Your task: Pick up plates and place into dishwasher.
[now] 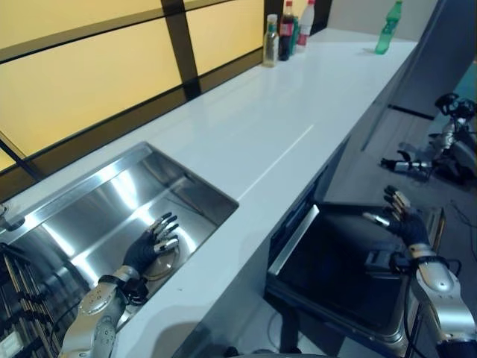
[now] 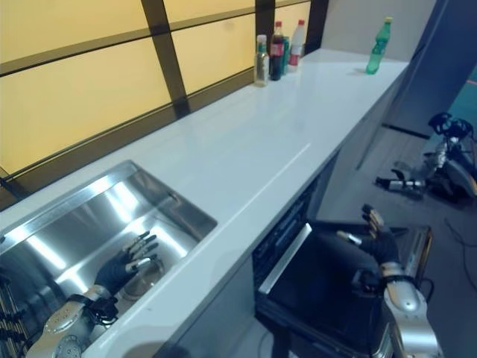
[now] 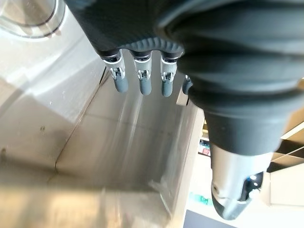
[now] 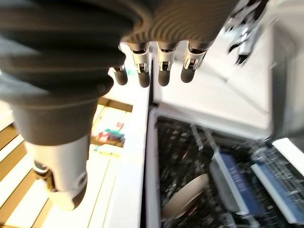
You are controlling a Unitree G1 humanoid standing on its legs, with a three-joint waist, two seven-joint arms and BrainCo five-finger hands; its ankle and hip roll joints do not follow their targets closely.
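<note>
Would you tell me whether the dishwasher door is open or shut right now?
Open. The dishwasher door is folded down flat below the counter, and the right wrist view looks into the rack holding a plate.

Bare countertop (image 1: 253, 142), bottles (image 1: 287, 33) far end, dishwasher door (image 1: 335, 276) open

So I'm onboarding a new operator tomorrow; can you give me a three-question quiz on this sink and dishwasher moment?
1. True or false: the left hand is inside the sink, fingers spread open above the drain.
2. Multiple choice: the right hand is over A) the white counter, B) the open dishwasher door, C) the sink.
3. Short answer: what pale round item sits in the dishwasher rack in the right wrist view?

Key:
1. True; it holds nothing.
2. B; the hand is open and empty.
3. A plate, standing on edge in the rack.
</note>
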